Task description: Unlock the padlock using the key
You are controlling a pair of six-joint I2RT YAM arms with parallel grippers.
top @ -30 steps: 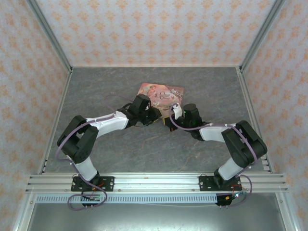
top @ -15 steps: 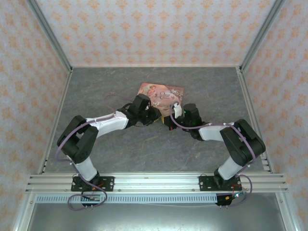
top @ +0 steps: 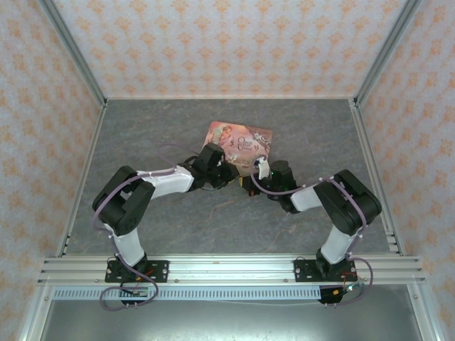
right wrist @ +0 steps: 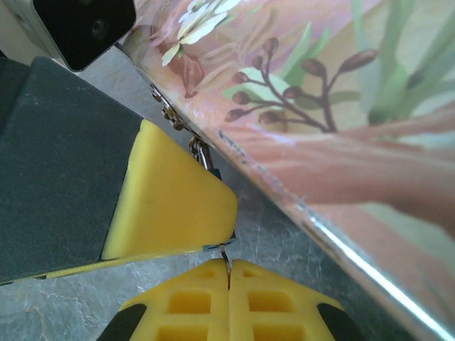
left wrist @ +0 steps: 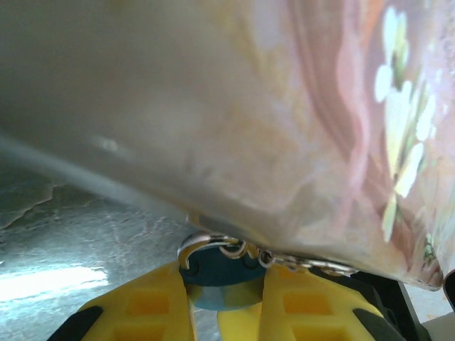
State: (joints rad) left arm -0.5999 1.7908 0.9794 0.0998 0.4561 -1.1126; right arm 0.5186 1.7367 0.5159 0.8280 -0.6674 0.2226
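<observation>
Beside the tin on the desk, the left gripper clamps the padlock steady; the right gripper, clenched on the key, should align its tip squarely before pushing.

Teal padlock; dark metal key; pink floral-print tin; grey marbled table

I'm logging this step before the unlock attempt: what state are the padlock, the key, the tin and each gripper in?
padlock: looks locked, hooked to the tin's front edge.
key: pinched, tip at the padlock's base; cannot tell if inserted.
left gripper: shut on the padlock.
right gripper: shut on the key.
tin: lying flat, looks closed.
</observation>
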